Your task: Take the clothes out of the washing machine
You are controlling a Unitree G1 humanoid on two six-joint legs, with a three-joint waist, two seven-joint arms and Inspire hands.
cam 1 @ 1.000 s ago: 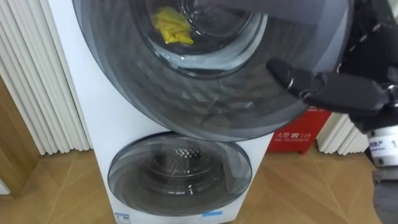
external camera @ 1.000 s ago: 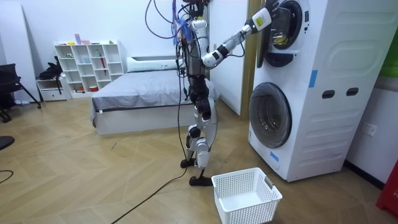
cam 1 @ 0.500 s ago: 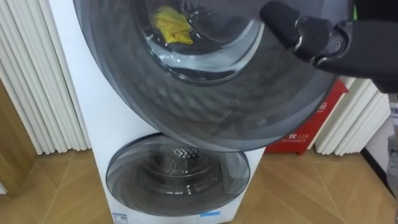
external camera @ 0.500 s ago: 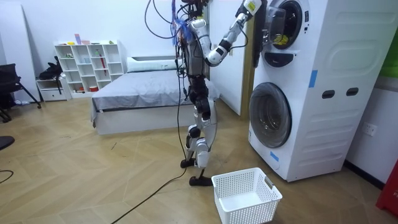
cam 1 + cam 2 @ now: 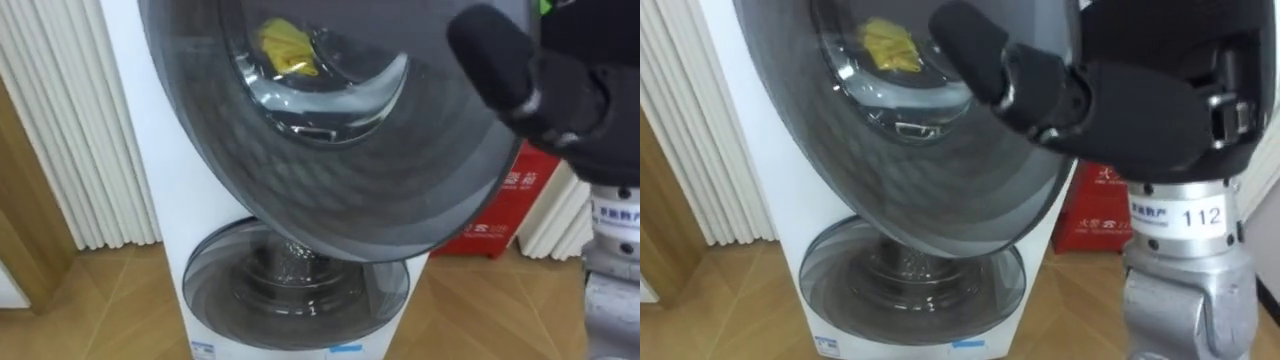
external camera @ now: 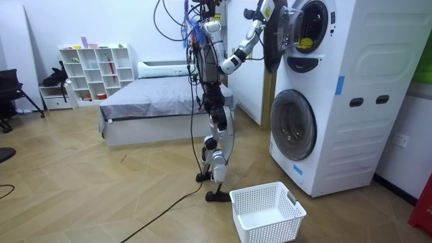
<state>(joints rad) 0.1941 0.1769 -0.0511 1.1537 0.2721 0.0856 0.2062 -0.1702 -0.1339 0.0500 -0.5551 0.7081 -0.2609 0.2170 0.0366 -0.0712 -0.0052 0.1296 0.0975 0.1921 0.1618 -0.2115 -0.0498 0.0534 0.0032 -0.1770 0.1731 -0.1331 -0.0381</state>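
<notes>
While your right hand sits on the door, the job looks like opening the washer.
You cannot tell how that hand grips. Yellow cloth lies inside the top drum. Next you likely need to swing the door wide, then reach in.

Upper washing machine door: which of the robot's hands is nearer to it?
Right. The right hand is up against the upper door; the left hand is not at the door.
</notes>
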